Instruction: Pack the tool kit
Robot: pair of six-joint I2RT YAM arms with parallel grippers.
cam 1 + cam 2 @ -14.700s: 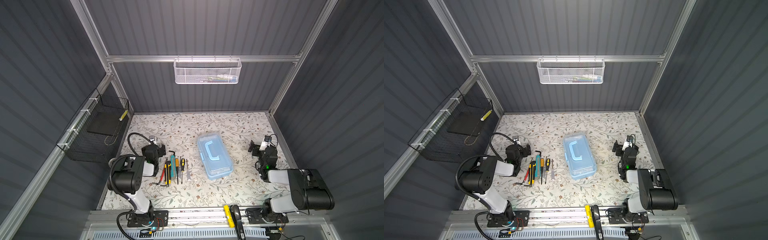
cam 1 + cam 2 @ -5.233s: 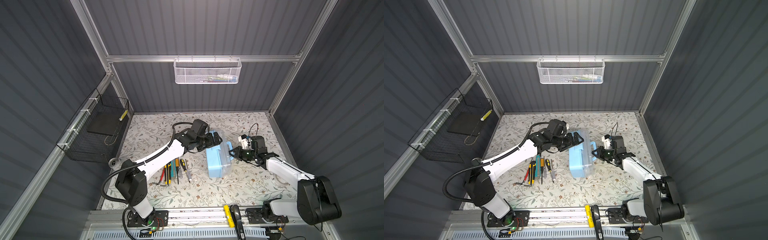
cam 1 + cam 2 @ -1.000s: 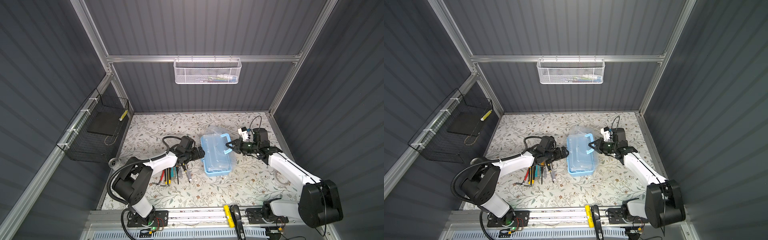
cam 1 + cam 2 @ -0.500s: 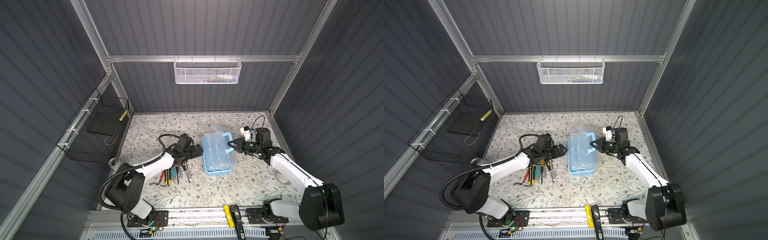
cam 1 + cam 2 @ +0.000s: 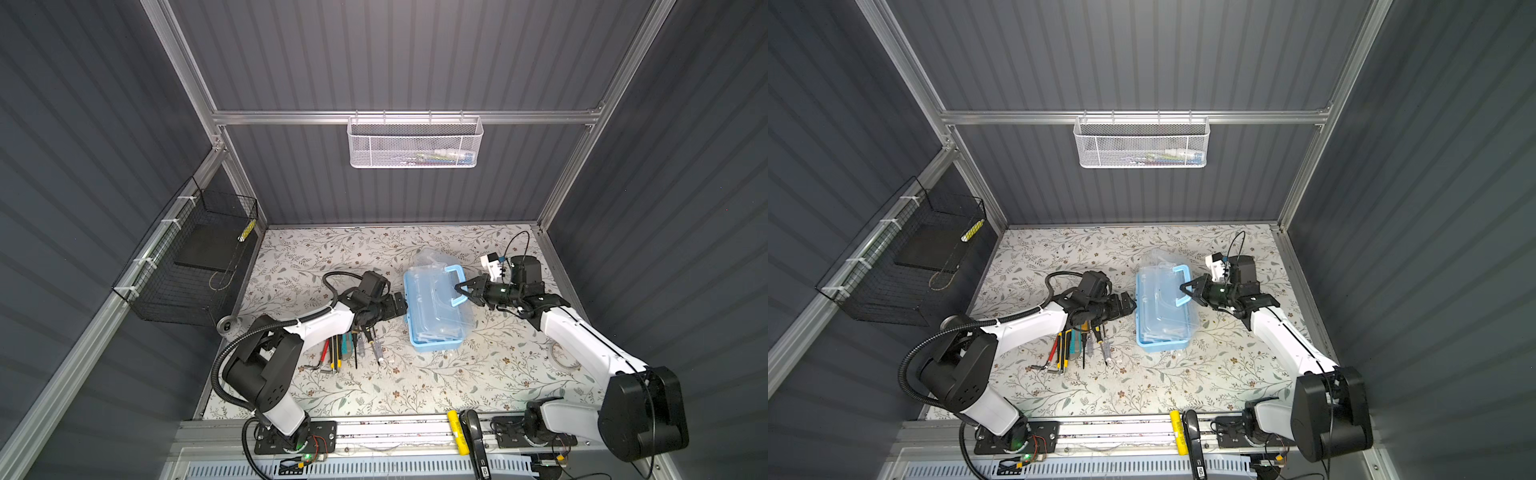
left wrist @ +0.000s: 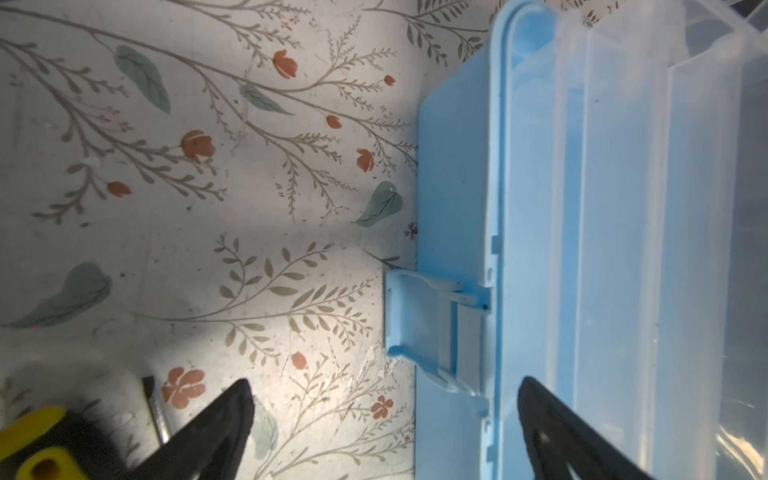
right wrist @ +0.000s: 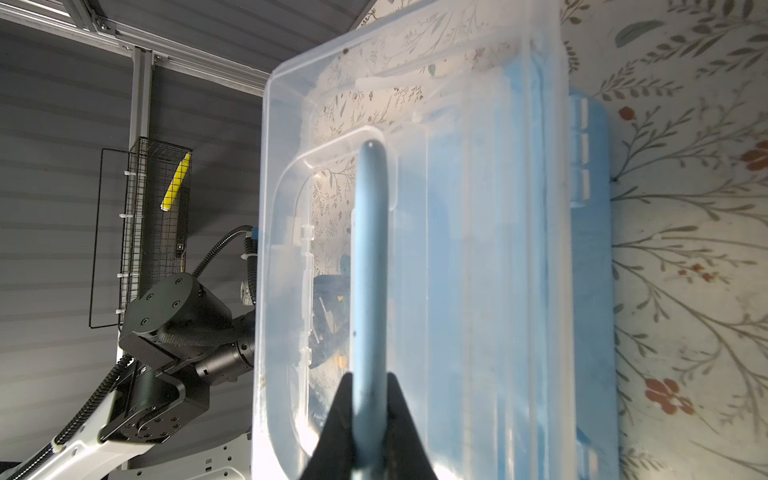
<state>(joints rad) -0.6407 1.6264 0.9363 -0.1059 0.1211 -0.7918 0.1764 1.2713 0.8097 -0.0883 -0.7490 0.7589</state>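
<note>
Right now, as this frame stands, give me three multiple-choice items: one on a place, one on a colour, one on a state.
1. Where do the loose tools lie?
A inside the box
B on the table, left of the box
C stacked on top of the box

2. What colour is the handle?
A red
B yellow
C blue

3. What is the right gripper doing?
A shut on the handle
B open over the table
C out of view

Answers:
1 B, they form a row on the table in both top views.
2 C, it shows blue in both top views.
3 A, it pinches the handle in the right wrist view.
</note>
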